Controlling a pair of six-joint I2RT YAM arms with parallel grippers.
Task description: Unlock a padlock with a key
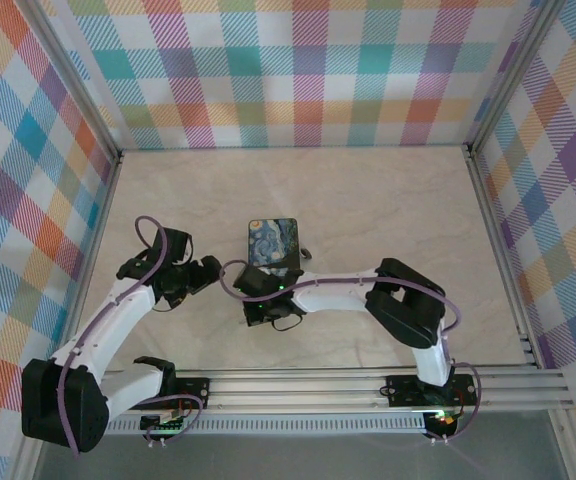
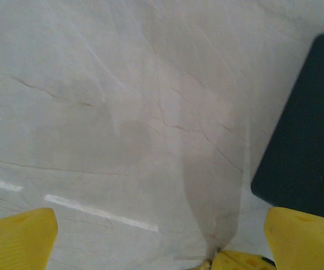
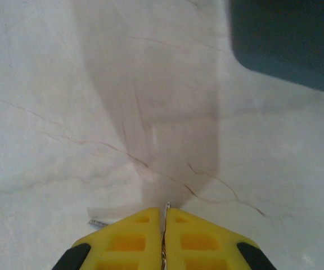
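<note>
While the left gripper (image 2: 159,225) hangs over bare table (image 2: 122,112) with its yellow fingers (image 2: 21,236) spread wide and nothing between them, the right gripper (image 3: 165,216) is pinched together. A thin metal sliver sits edge-on in the seam between the right fingers, tip poking just past them. It reads as the key (image 3: 166,207), so right is clamped on it. The right tips sit close above the table, with a shadow running ahead of them.

A small grey fleck (image 3: 97,224) lies on the table just left of the right fingers, too blurred to tell what it is.

The box (image 1: 273,243) lies flat mid-table, dark blue swirl face up. From above, both grippers are near its near edge: the left one is off to the left of the near-left corner, the right one just in front. The wrists are close but apart. A box corner shows to the right in each wrist view, touching neither gripper.

Padlock: too small to pick out, can't tell where it sits.
</note>
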